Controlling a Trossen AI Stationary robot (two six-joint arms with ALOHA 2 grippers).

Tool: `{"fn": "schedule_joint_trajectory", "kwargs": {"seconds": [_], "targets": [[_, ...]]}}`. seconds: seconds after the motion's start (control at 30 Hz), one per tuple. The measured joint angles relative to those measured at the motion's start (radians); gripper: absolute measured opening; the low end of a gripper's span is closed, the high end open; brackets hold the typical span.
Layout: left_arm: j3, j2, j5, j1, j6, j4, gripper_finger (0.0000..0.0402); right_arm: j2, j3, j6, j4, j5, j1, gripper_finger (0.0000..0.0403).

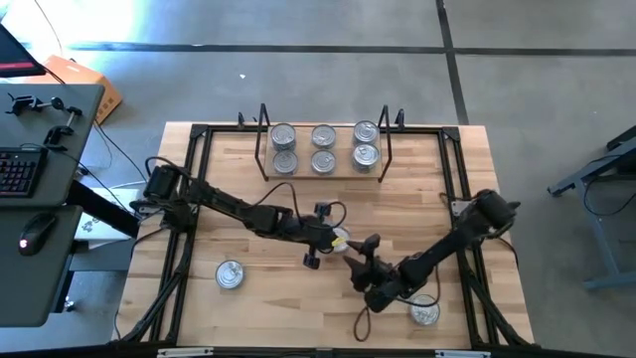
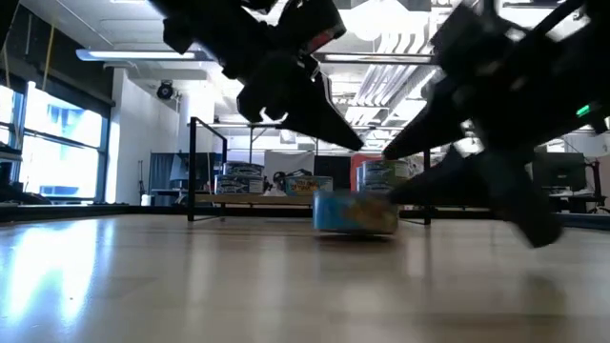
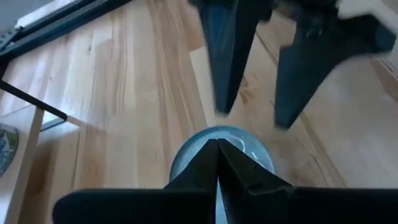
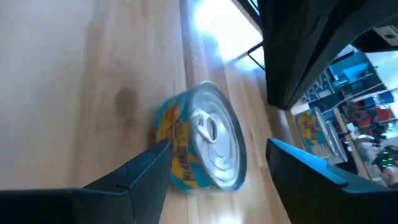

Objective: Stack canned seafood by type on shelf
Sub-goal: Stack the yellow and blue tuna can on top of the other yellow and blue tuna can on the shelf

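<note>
More than six tins already sit on the shelf (image 1: 323, 171) at twelve o'clock (three remain), the centre tin (image 1: 341, 240) between the clenched, empty left gripper (image 1: 320, 249) and the released right gripper (image 1: 360, 261).

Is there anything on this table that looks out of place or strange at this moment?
Nothing is spilled or visibly damaged. More than six tins stand in neat stacks on the shelf. The odd spot is mid-table: both claws crowd one tin, the left claw shut above its lid, the right claw open beside it. Two other tins sit loose near the front edge.
</note>
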Motion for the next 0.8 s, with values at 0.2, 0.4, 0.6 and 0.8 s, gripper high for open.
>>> {"fn": "schedule_joint_trajectory", "kwargs": {"seconds": [0.2, 0.4, 0.6, 0.8], "targets": [[0.0, 0.001, 0.0, 0.0, -0.001, -0.006, 0.0, 0.06, 0.001, -0.011, 0.121, -0.045, -0.067, 0.0247], [0.0, 0.001, 0.065, -0.005, -0.003, -0.048, 0.0003, 0.032, 0.001, -0.014, 0.097, -0.058, -0.058, 0.0232], [-0.001, 0.003, 0.189, -0.006, 0.037, -0.115, 0.0052, -0.042, 0.011, 0.054, 0.086, -0.051, -0.003, 0.0219], [-0.061, 0.004, 0.183, -0.001, 0.176, -0.047, 0.0129, -0.058, 0.011, 0.182, 0.083, -0.034, 0.03, 0.0208]]}}
